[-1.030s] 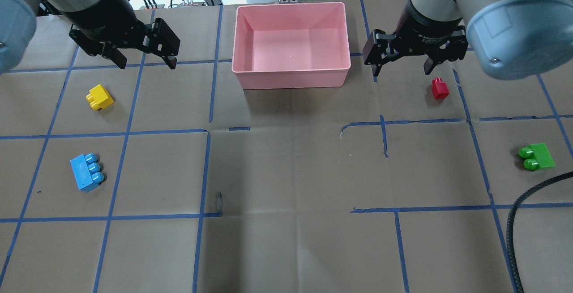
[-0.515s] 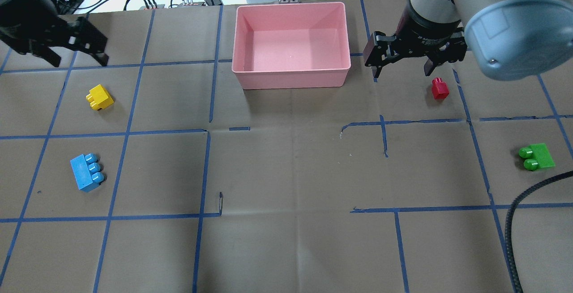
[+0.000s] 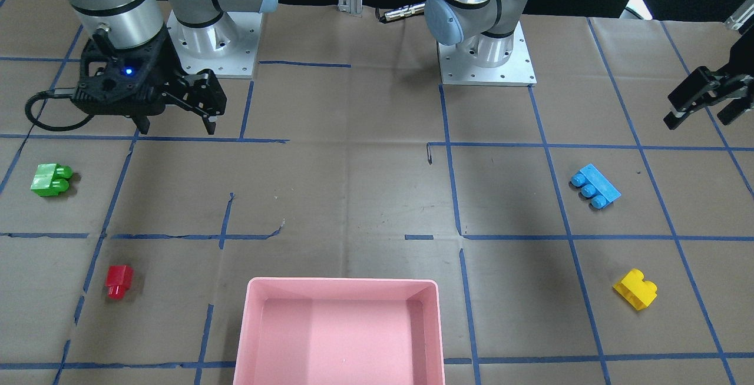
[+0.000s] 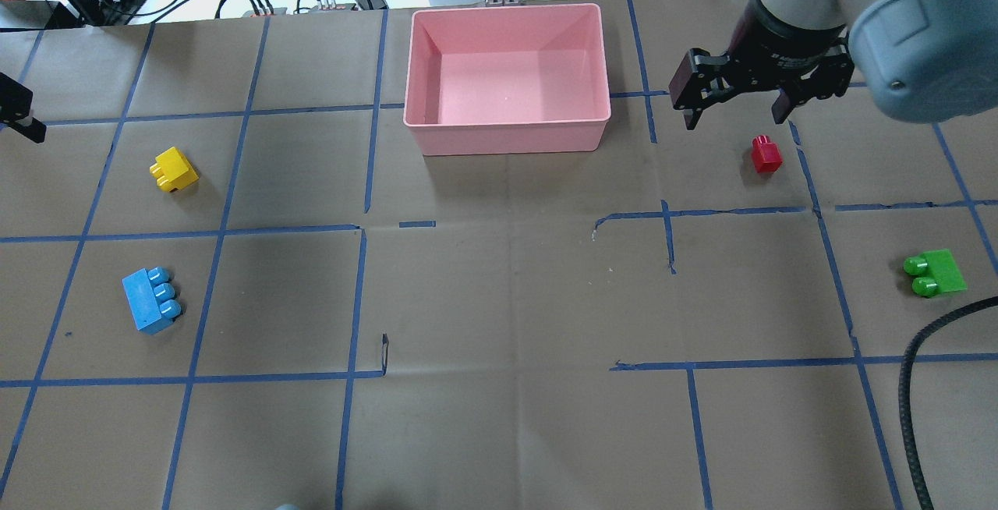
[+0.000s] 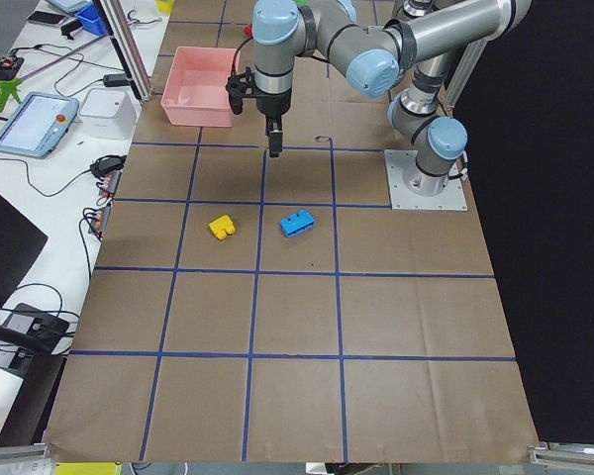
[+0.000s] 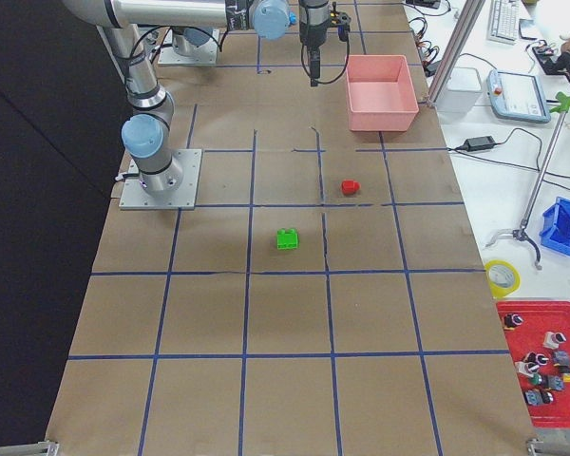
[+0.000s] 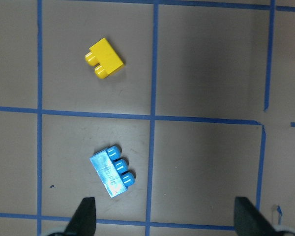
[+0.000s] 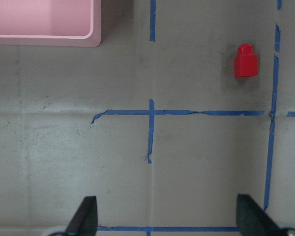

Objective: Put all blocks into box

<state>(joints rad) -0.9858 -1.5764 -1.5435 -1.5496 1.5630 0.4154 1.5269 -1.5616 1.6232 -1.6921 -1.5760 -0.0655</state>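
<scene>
Nothing is done yet: the shallow rectangular pink plastic box [image 4: 507,137] holds nothing, and all four studded plastic blocks lie out on the brown paper-covered counter [image 4: 499,440] with its blue tape grid.

Read the overhead view as a dial centred on the counter. The box sits at 12 o'clock, its long axis running 9 to 3. The small red block [image 4: 766,155] lies at 2 o'clock, near the box but apart from it. It is on its side, with its single stud pointing to 12 and its long axis 12 to 6. The green two-stud block [image 4: 939,272] is at 3 o'clock, well out, studs pointing to 9. The yellow notched block [image 4: 175,169] is at 10 o'clock, studs pointing about 8. The blue three-stud block [image 4: 148,303] is at 9 o'clock, studs pointing to 3, long axis roughly 11 to 5.

The right jaws are spread wide with nothing between them, hanging just at 11 o'clock of the red block, which looks the likely first pick. The left jaws, barely in view at the far 9 o'clock edge, are also released and empty, going by the wrist camera that looks down on yellow and blue. They hang well above the counter. All four pick-and-drops remain
</scene>
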